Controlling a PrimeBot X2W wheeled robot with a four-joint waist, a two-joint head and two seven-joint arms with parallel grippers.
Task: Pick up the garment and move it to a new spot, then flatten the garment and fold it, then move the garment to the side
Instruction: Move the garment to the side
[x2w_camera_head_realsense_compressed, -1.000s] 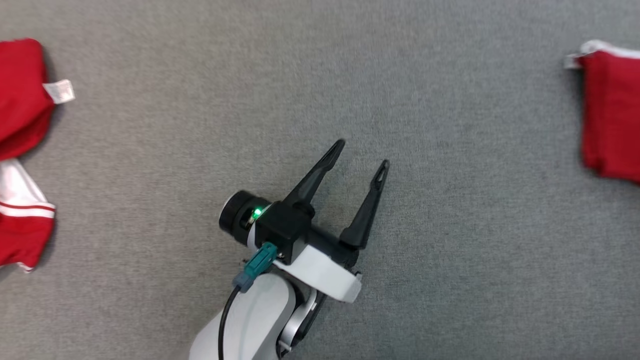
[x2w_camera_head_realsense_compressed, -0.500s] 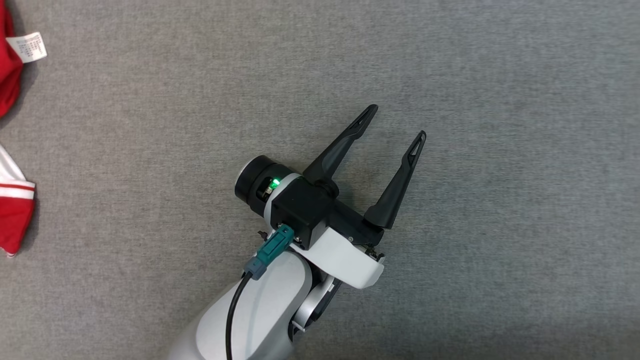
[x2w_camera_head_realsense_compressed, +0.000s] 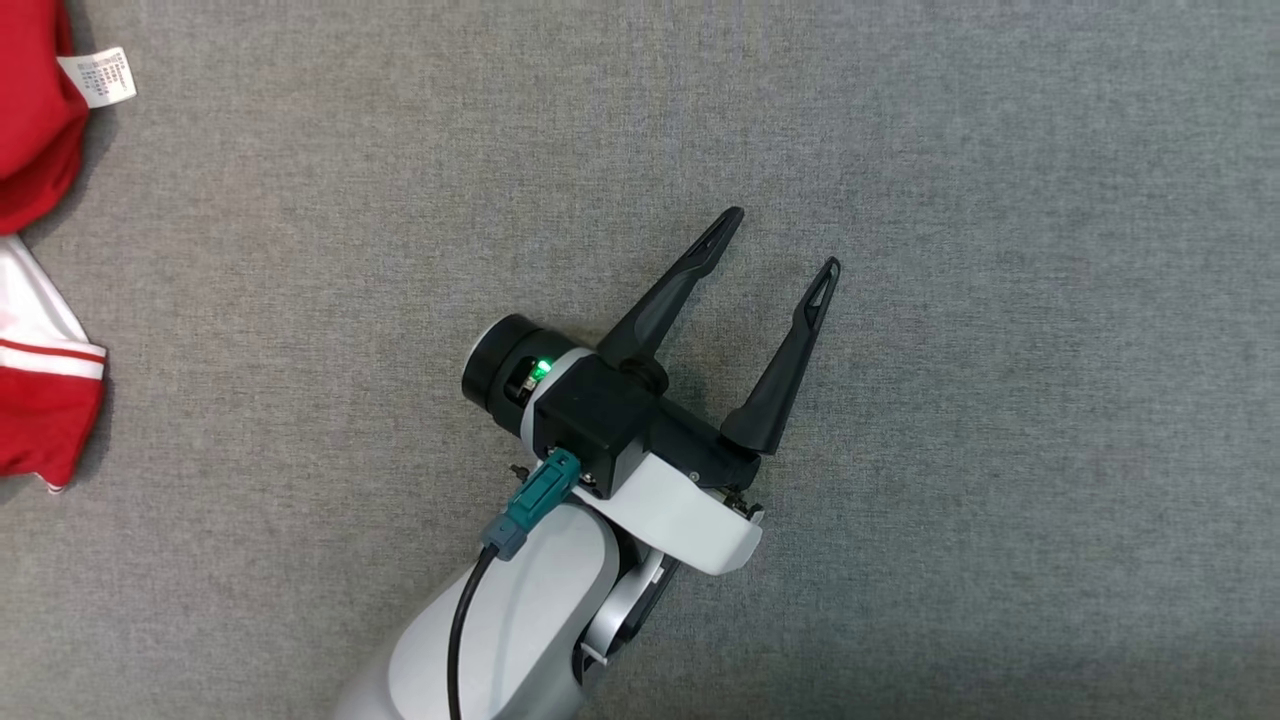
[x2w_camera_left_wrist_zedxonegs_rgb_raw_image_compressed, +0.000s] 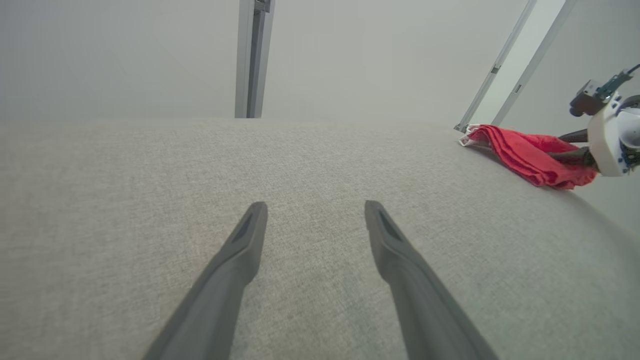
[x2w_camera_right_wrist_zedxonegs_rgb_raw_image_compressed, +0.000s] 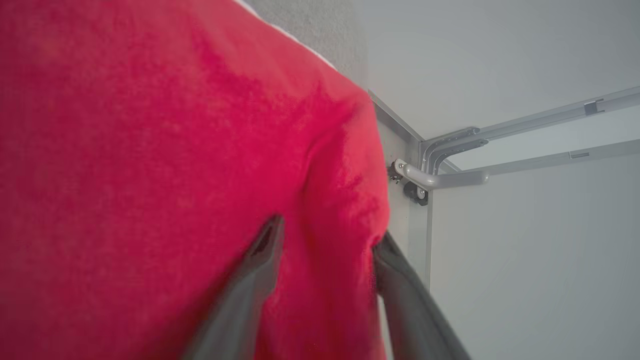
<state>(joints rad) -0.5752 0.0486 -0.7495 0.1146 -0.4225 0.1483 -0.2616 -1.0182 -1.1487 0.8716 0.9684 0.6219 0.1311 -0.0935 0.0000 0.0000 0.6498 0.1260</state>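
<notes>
The garment (x2w_camera_left_wrist_zedxonegs_rgb_raw_image_compressed: 520, 152) is red and folded, lying near the far right corner of the grey table (x2w_camera_left_wrist_zedxonegs_rgb_raw_image_compressed: 320, 165) in the left wrist view. My right gripper (x2w_camera_left_wrist_zedxonegs_rgb_raw_image_compressed: 567, 146) reaches into it there. In the right wrist view the garment (x2w_camera_right_wrist_zedxonegs_rgb_raw_image_compressed: 150, 150) is very close, and a fold of it lies between the parted fingers of my right gripper (x2w_camera_right_wrist_zedxonegs_rgb_raw_image_compressed: 327, 231), which stands open. My left gripper (x2w_camera_head_realsense_compressed: 782, 238) hovers open over bare grey cloth mid-table with nothing between its fingers (x2w_camera_left_wrist_zedxonegs_rgb_raw_image_compressed: 240, 260).
At the head view's left edge lie a red cloth (x2w_camera_head_realsense_compressed: 30, 140) with a white label (x2w_camera_head_realsense_compressed: 97, 77) and a red-and-white striped cloth (x2w_camera_head_realsense_compressed: 45, 400). Metal frame posts (x2w_camera_left_wrist_zedxonegs_rgb_raw_image_compressed: 252, 55) stand beyond the table's far edge. The table's corner bracket (x2w_camera_right_wrist_zedxonegs_rgb_raw_image_compressed: 425, 175) is beside the garment.
The head camera has shifted, so the red garment at the right edge has left its picture. My left gripper stays open and empty over the table.
</notes>
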